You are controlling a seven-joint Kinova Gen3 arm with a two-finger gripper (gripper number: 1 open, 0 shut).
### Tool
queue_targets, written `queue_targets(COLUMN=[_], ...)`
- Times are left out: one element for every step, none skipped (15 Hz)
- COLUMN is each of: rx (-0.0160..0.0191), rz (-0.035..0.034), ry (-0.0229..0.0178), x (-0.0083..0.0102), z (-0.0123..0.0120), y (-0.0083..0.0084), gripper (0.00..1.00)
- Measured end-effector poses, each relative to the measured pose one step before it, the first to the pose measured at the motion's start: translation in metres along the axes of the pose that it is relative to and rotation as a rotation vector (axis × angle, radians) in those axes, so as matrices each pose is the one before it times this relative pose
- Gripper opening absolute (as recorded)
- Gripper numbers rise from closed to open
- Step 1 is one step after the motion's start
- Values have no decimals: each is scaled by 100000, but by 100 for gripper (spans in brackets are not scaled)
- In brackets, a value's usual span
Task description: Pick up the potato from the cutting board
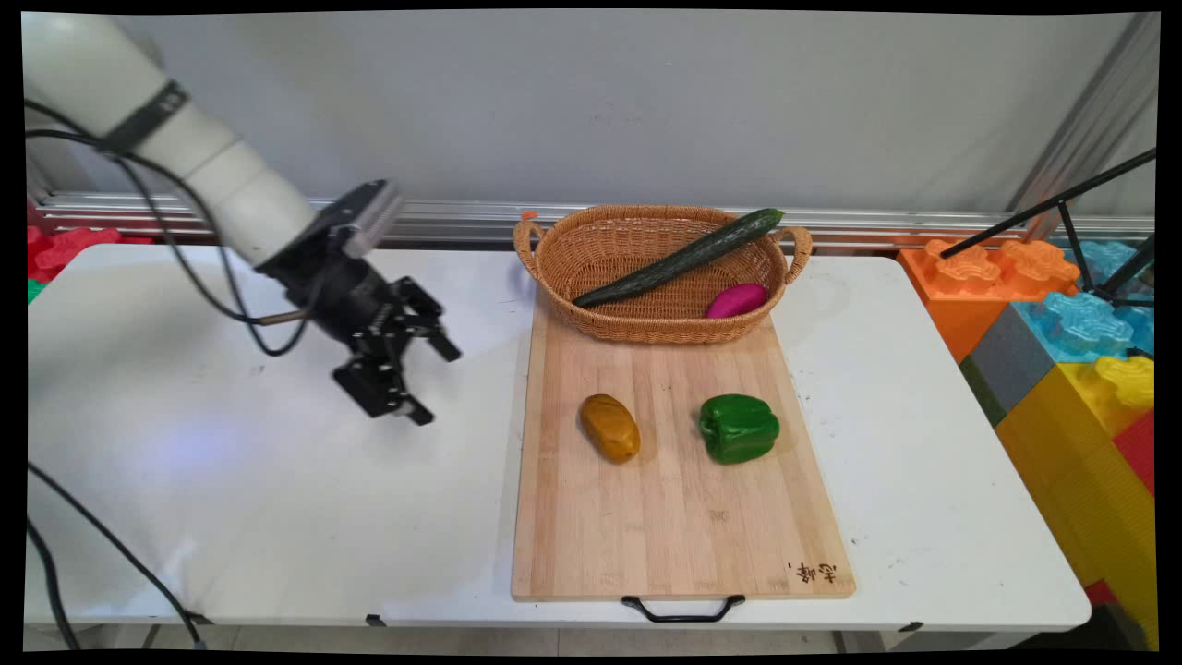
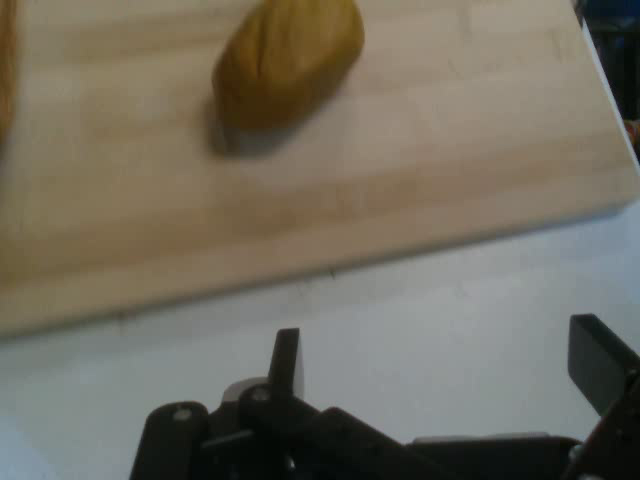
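My black gripper [image 1: 436, 383] hangs open and empty over the white table, a little left of the wooden cutting board [image 1: 679, 517]. Nearest to it is a yellow-brown potato [image 1: 609, 428] lying on the board; a green bell pepper [image 1: 738, 428] lies to the potato's right. In the hand view the potato [image 2: 288, 62] shows at the top on the board [image 2: 420, 190], beyond my two spread fingertips [image 2: 286, 355], with bare table between. A wicker basket [image 1: 600, 254] at the board's far end holds a long cucumber [image 1: 683, 257] and a magenta sweet potato [image 1: 736, 300].
Large coloured building blocks [image 1: 1062, 323] stand beyond the table's right edge, with a black tripod leg [image 1: 1043, 211] over them. Red blocks [image 1: 65, 247] lie at the far left. Black cables [image 1: 111, 545] hang across the table's left side. A black handle [image 1: 681, 610] sticks out at the board's near end.
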Motion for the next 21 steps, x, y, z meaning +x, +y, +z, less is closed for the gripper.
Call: queue_targets(rx=[-69, -50, -165, -104, -27, 235, 613, 723, 636, 332, 159, 64, -217, -270, -580, -638, -573, -586, -651, -523, -783], rz=[4113, 4562, 3924, 5194, 4272, 5575, 3986, 4404, 3749, 4657, 4653, 3913, 4442, 3659, 4177, 3879, 3103, 3319, 2804, 2106, 2324], ry=[1193, 1184, 883, 1156, 970, 1323, 811, 569, 216, -49, -193, -219, -327, -266, -373, -336, -299, -344, -370, -264, -275], x=[864, 860, 664, 791, 616, 816, 548, 488, 310, 264, 187, 106, 65, 44, 34, 19, 19, 12, -6, 1, -2], z=[912, 1053, 914, 1199, 1059, 1430, 1081, 1199, 968, 1077, 992, 777, 847, 665, 724, 630, 496, 519, 433, 321, 374], y=[-537, -575, -434, -532, -487, -684, -622, -674, -537, -566, -469, -360, -321, -244, -231, -171, -158, -213, -165, -138, -139], gripper=[100, 100, 100, 100, 100, 100, 100, 100, 100, 100, 100, 100, 100, 100, 100, 100, 100, 100, 100, 100, 100])
